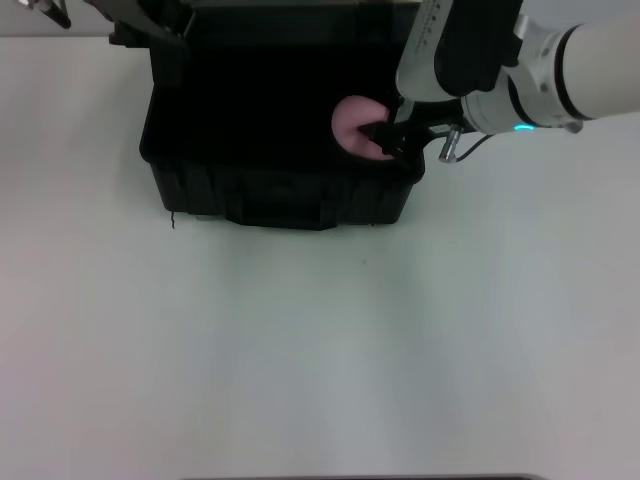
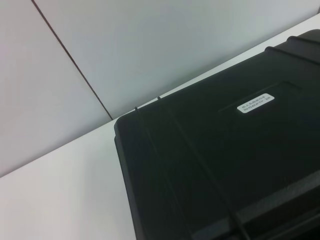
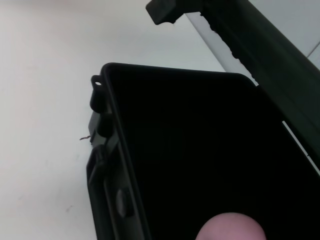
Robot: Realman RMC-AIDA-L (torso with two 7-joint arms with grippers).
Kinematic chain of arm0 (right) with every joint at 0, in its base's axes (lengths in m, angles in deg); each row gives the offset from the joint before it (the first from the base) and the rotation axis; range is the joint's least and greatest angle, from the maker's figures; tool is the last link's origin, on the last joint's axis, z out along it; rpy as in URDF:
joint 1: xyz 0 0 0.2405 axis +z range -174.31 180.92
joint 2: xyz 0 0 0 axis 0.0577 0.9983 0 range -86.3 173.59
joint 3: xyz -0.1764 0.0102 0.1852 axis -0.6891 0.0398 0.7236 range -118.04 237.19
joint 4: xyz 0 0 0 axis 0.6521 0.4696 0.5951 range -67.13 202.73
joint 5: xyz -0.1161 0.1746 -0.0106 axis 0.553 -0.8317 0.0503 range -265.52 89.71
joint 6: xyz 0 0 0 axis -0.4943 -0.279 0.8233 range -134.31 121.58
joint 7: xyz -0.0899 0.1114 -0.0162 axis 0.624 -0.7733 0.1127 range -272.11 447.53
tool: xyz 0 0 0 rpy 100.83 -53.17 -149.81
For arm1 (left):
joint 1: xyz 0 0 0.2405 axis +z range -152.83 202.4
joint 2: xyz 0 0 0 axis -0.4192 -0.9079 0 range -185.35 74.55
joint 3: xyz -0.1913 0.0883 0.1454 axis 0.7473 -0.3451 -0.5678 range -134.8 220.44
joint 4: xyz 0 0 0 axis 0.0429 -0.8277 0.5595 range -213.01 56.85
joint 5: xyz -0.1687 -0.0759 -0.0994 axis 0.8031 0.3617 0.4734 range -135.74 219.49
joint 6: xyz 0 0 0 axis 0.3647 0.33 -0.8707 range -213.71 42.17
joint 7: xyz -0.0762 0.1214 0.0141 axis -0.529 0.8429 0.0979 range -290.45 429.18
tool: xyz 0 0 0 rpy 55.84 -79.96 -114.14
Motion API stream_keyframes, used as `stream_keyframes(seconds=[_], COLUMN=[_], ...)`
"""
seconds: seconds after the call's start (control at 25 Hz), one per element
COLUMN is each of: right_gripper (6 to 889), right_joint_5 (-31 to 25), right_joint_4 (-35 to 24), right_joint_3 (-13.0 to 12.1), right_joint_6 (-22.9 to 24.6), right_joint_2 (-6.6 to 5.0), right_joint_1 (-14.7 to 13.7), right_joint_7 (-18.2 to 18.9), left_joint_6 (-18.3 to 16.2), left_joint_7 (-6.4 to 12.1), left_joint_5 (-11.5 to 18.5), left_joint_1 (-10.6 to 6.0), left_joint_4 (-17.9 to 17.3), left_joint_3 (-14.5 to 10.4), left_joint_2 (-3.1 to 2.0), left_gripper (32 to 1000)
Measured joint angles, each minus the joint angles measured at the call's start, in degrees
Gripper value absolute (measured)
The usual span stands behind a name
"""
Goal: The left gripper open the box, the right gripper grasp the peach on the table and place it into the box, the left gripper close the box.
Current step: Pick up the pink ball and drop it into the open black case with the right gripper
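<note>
Jaws of the right gripper [image 1: 385, 140] are closed around the peach [image 1: 352, 122], held directly above the box [image 1: 280, 195] interior (left gripper [image 1: 150, 35] jaws cannot be told).

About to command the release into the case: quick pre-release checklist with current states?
1. Box lid raised, interior exposed: ok.
2. Peach above the box interior, inside the right-hand rim: ok.
3. Right gripper shut on the peach: ok.
4. Peach resting on the box floor or hanging above it: cannot tell, the interior is too dark.
5. Left gripper near the lid at the back left corner; whether it holds the lid up: cannot tell.
6. Interior free of other items below the peach: cannot tell.
</note>
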State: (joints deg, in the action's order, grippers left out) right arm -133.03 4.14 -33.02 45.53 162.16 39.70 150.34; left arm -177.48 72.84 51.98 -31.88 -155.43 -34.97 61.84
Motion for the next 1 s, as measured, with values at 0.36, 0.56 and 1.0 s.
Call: stream_keyframes(seconds=[0.36,0.56,1.0], right_gripper=[102,102,109], right_joint_5=[0.26,0.30,0.31], right_joint_4=[2.40,3.87,3.94], right_joint_3=[-1.86,-2.49,-2.59], right_joint_6=[-4.35,-5.69,-5.99], right_joint_2=[-0.03,-0.01,0.06], right_joint_1=[1.10,1.87,1.92], right_joint_7=[0.04,0.04,-0.21], left_joint_6=[0.15,0.15,0.16], left_joint_7=[0.08,0.09,0.13], left_joint_5=[0.09,0.25,0.45], left_joint_1=[0.03,0.09,0.07], left_joint_4=[0.01,0.06,1.20], left_joint_3=[0.05,-0.19,-0.25], left_joint_2=[0.05,0.07,0.10], left_gripper=[527,528,529])
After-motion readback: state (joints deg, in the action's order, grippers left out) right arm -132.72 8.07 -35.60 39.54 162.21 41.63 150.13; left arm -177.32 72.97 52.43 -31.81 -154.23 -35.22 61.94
